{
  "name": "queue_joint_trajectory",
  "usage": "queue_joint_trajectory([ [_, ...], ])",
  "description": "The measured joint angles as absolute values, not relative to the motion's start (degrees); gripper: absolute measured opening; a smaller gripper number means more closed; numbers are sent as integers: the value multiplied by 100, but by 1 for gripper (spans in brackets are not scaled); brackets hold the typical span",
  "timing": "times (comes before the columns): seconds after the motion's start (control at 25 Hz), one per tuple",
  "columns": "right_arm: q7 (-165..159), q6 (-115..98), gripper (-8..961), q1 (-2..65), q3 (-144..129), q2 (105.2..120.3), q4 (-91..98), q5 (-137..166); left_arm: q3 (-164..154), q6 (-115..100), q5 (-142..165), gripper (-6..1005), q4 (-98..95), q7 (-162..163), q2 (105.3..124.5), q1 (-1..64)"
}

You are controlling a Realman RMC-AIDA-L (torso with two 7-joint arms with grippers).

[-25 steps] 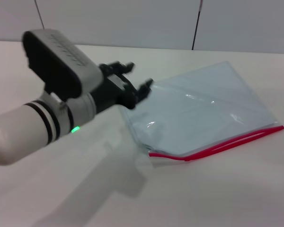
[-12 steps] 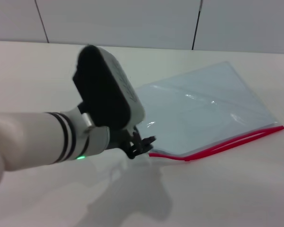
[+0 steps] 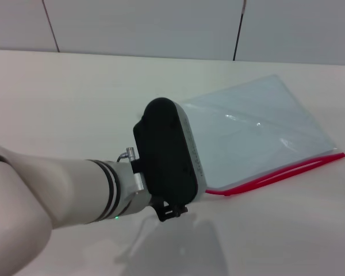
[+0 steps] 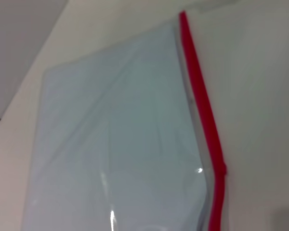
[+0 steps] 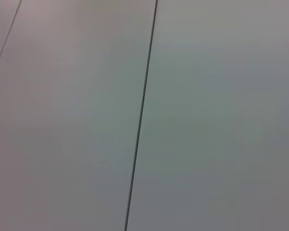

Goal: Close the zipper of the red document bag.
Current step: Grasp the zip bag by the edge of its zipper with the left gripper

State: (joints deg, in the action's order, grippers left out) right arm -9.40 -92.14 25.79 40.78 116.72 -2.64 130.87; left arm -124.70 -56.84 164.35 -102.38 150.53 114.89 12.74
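Left gripper (image 3: pixel 171 213) now lower, over red-zippered document bag's (image 3: pixel 253 138) near corner, zipper (image 3: pixel 276 174) end hidden, opening indiscernible.

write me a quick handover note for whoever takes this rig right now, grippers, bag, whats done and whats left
Left gripper: low over the table at the near-left end of the thin bright red zipper; its fingers sit behind the wrist housing, so nothing shows of a grip.
Right gripper: out of the head view; its wrist camera faces only a plain panelled wall, so that arm looks parked.
The large flat translucent pale blue-grey document bag lies flat on the white table, red strip along its near edge, kinked partway in the left wrist view.
Done: left arm brought to the zipper's end.
Left: grip the zipper and run it along the full edge; whether any part is sealed is not visible.
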Motion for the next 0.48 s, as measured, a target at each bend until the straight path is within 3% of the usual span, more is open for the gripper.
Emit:
queue_joint_trajectory([
  [0.48, -940, -9307, 768, 2546, 4078, 11672, -264, 13087, -12508, -5327, 16449, 571, -9543, 14695, 11503, 1632],
])
